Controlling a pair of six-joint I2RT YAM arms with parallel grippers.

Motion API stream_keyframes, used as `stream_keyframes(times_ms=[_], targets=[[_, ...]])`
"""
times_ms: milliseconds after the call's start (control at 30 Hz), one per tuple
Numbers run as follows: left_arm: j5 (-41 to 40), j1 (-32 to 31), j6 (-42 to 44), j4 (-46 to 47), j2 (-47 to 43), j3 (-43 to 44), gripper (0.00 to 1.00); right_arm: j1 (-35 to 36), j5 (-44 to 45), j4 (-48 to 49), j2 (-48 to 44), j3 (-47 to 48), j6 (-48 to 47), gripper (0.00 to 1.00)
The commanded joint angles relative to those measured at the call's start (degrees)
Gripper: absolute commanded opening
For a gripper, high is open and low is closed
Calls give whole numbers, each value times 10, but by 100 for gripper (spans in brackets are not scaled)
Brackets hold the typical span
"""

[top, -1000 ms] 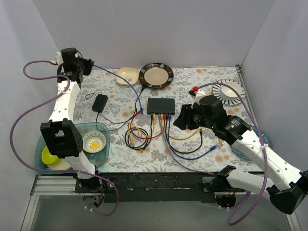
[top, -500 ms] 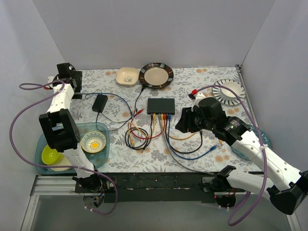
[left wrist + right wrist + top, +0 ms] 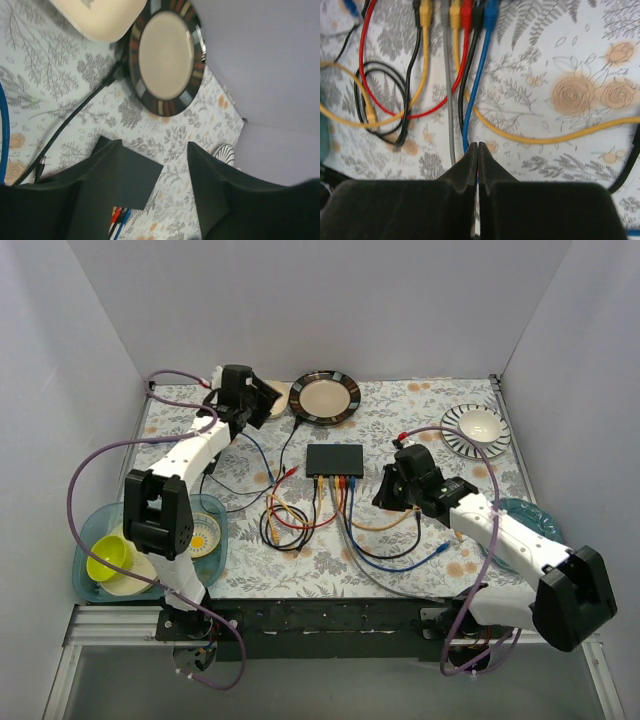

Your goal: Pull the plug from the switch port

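Observation:
The switch [image 3: 335, 457] is a flat dark box mid-table, with yellow, grey, red, black and blue plugs [image 3: 335, 481] in the sockets on its near edge. In the right wrist view the plugs [image 3: 466, 12] line the top edge. My right gripper [image 3: 478, 145] is shut, tips together just above the blue cable [image 3: 472, 107], a short way from the plugs. Seen from above, the right gripper [image 3: 384, 492] sits right of the cables. My left gripper [image 3: 266, 400] hovers open at the back left; one finger hides part of the switch [image 3: 101, 141].
A cream bowl [image 3: 100, 15] and a dark-rimmed plate [image 3: 325, 395] lie at the back. A striped bowl [image 3: 477, 427] stands back right. Loose cable loops [image 3: 285, 525] spread before the switch. A teal tray [image 3: 95, 530] with a yellow-green bowl [image 3: 105, 560] sits near left.
My left arm swung from the far left corner rightward to the cream bowl, letting the blue cable drop, and its jaws now stand open. The right gripper closed and shifted slightly.

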Motion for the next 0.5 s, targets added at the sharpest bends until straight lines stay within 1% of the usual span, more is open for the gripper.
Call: stream_keyframes(times_ms=[0,100,133,267,300,467], targets=[[58,12,28,29,33,-36,42,-43,27,120,55,29,46,1],[53,2,38,17,59,-44,24,-69,34,119,136,63,45,1],[48,-1,39,17,63,-48,22,-76,34,123,151,81,46,1],[58,-1,46,46,83,-69,21,-111,29,141,218,113,55,1],[81,-2,44,52,90,-67,21,-126,21,144,247,118,57,1],[121,-10,45,55,144,-42,20,-156,-3,147,343,185,54,1]])
